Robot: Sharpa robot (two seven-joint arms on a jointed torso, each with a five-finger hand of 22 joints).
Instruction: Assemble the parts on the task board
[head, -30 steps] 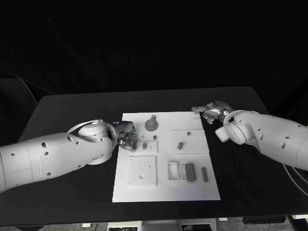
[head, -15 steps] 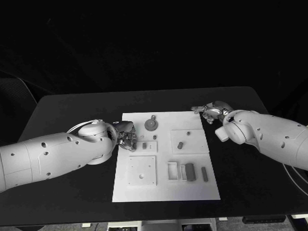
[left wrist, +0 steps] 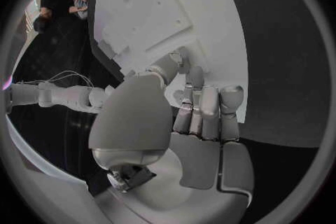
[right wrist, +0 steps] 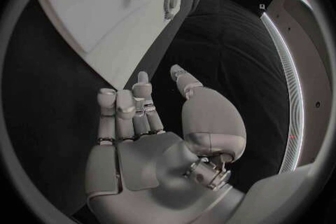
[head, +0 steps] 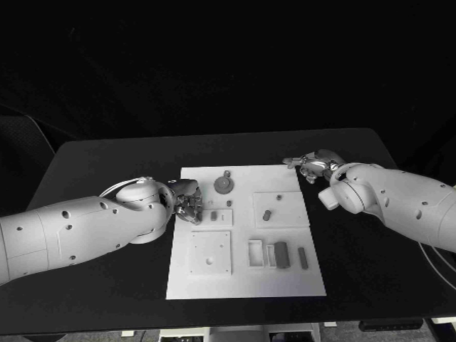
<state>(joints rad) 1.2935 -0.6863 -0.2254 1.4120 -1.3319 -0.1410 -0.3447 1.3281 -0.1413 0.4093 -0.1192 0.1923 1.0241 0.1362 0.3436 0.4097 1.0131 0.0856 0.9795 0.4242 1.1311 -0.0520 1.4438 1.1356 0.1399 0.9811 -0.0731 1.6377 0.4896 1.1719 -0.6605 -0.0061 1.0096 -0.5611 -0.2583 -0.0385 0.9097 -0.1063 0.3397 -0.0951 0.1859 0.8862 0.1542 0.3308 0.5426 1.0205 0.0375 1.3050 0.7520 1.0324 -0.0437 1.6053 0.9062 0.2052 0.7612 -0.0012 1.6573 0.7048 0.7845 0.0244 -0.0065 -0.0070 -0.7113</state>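
Two hands are working at the edges of the white task board [head: 246, 235], which is lying at the centre of the black table [head: 105, 160].

The left hand [head: 187, 201] is sitting at the board's 9 o'clock edge, with the arm reaching in from 8 o'clock. In the left wrist view its fingers [left wrist: 203, 106] are curling together over the board's edge [left wrist: 210, 22]. Whether anything is pinched between them cannot be told.

The right hand [head: 312, 165] is hovering over bare table just off the board's far corner, at about 1 o'clock from the board's centre. The arm is coming in from 4 o'clock. In the right wrist view the fingers [right wrist: 126, 109] are lying close side by side and partly bent, the thumb [right wrist: 183, 79] is standing apart, and the hand [right wrist: 150, 123] is holding nothing.

Several grey parts are resting on the board: a round part [head: 224, 185] near the far edge, a small part [head: 268, 214] on a raised square plate [head: 281, 208] towards 3 o'clock, a dark block [head: 281, 254] and a slim bar [head: 303, 258] towards 5 o'clock. A larger square plate [head: 211, 252] is lying towards 7 o'clock.
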